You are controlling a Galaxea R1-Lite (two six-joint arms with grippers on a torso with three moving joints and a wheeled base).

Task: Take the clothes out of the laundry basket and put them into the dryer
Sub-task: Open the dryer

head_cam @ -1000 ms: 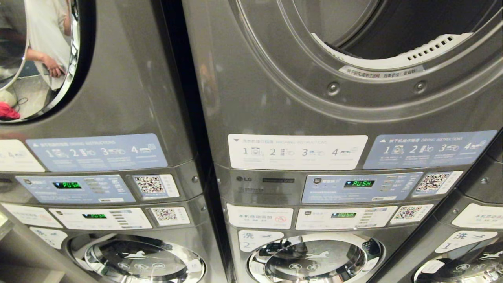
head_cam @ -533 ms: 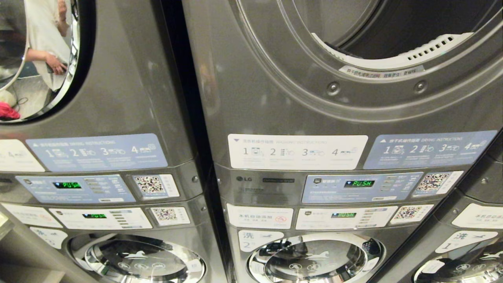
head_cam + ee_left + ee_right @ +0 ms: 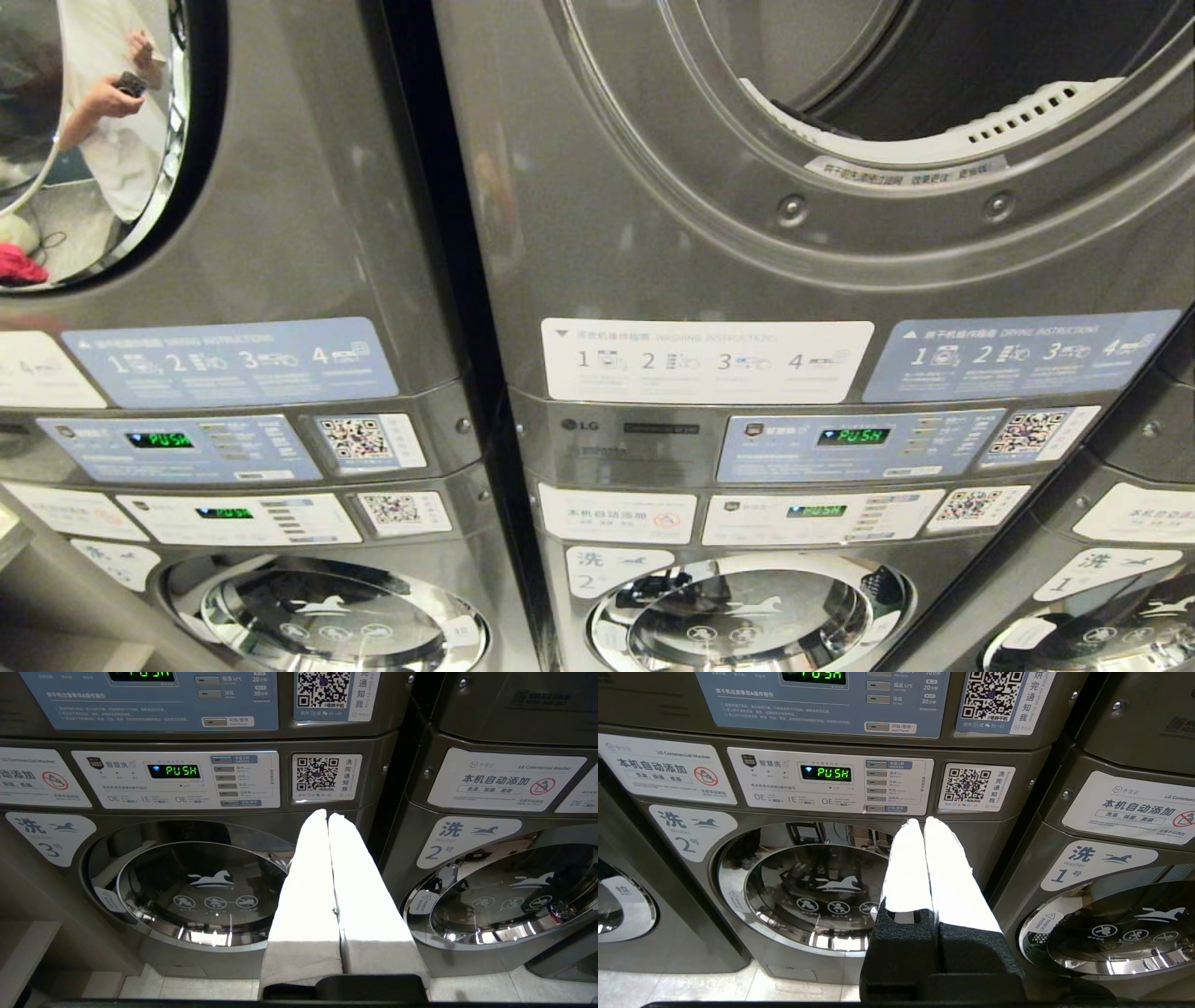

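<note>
From the head, the dryer [image 3: 896, 112] stands open at the top right, its round mouth facing the robot and its drum running straight back; no clothes or laundry basket show. In the left wrist view, the left gripper [image 3: 328, 814] is pressed shut and empty before a lower washer door [image 3: 201, 891]. In the right wrist view, the right gripper [image 3: 923, 820] is likewise shut and empty. The basket probably sits out of view, so a blind reach could strike the machines.

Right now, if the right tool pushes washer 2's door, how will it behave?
Washer 2's door looks shut in its chrome ring, so it probably won't swing. Its domed glass is glossy; the shut right tool may slide off.
</note>
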